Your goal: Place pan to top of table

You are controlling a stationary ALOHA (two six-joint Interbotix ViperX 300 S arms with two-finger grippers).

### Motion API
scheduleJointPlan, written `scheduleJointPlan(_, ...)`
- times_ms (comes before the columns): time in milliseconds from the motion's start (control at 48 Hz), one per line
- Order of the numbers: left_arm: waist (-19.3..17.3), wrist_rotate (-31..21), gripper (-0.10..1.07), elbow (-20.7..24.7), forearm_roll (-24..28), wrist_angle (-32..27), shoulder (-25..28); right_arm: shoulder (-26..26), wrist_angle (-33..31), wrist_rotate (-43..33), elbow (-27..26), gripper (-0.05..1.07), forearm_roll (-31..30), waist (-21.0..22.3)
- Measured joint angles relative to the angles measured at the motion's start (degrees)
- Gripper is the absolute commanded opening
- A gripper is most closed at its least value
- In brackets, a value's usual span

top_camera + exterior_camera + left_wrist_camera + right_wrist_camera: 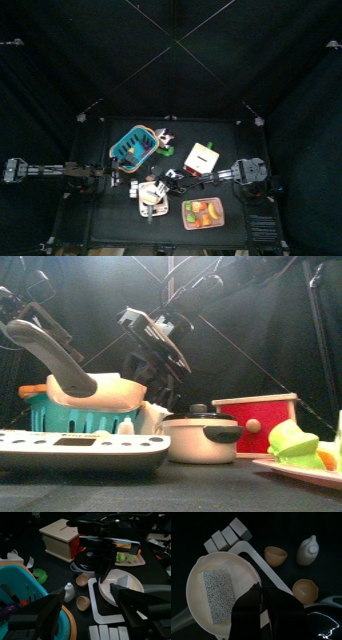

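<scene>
Down at the table's (100,215) front, the right gripper (261,594) pinches the pan's (218,592) rim, jaws nearly closed. Left gripper (87,619) hovers nearby, jaws wide and empty.

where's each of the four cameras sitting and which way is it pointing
Top: high overhead, straight down on the table; both arms enter from the sides.
Front: table height, level across; teal basket, arms behind.
Left wrist: on the left arm, over its open jaws toward the pan and right gripper.
Right wrist: on the right arm, close above the pan; jaws closed on its rim.
Both wrist views share the pan.
</scene>
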State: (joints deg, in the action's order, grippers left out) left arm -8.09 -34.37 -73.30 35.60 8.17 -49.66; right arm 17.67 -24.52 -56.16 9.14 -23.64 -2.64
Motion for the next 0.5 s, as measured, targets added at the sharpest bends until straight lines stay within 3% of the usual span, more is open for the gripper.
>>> scheduleJointPlan(208,0.0,0.0,1.03,0.0,0.0,0.0,0.1,-4.1,-0.1,0.0,1.7,0.26,0.4,2.8)
scheduleJointPlan(500,0.0,0.0,1.03,0.0,0.0,0.0,0.1,-12.5,-0.6,0.0,10.5,0.26,3.5,11.6)
